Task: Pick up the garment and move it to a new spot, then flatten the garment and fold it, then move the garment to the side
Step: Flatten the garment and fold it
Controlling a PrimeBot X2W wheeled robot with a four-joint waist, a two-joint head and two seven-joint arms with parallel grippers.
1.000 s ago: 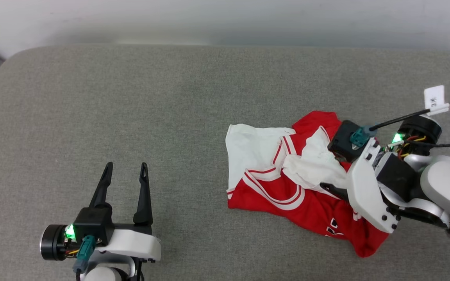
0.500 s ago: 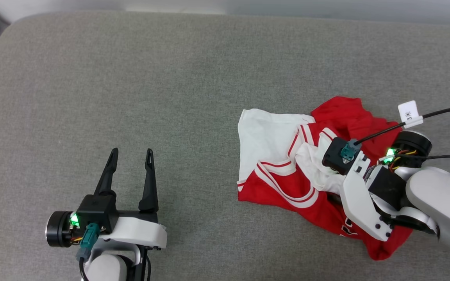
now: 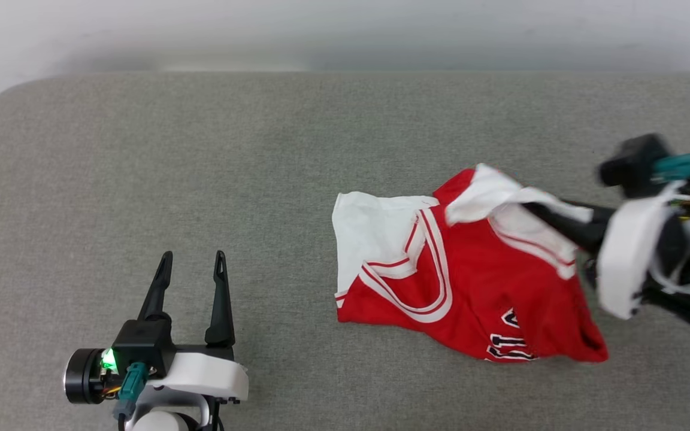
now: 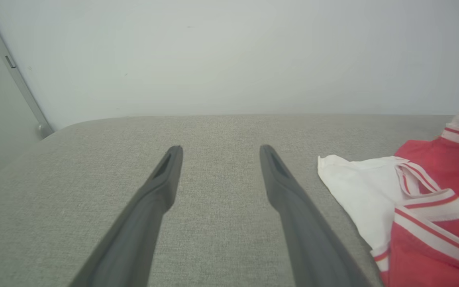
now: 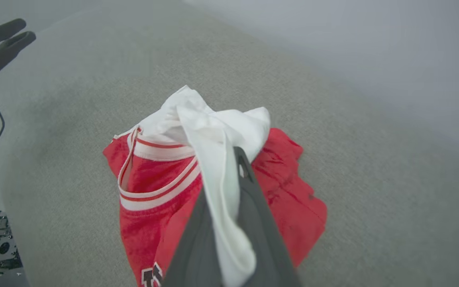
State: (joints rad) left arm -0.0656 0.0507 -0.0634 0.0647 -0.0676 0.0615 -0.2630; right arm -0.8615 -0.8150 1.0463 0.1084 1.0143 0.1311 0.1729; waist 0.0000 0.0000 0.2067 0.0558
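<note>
The garment [image 3: 477,281] is a red jersey shirt with short white sleeves, white-and-red striped trim at neck and armholes, and black, white-outlined lettering near the edge closest to the robot. It lies crumpled on the grey fabric surface [image 3: 201,179], right of centre. One white sleeve rests flat at its left side. The other white sleeve is raised, clamped between the fingers of the right pincer [image 3: 533,209], and the red body drapes below it.

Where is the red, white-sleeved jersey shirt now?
The red jersey lies right of centre in head view on the grey fabric surface, white sleeve pinched in the right gripper.
</note>
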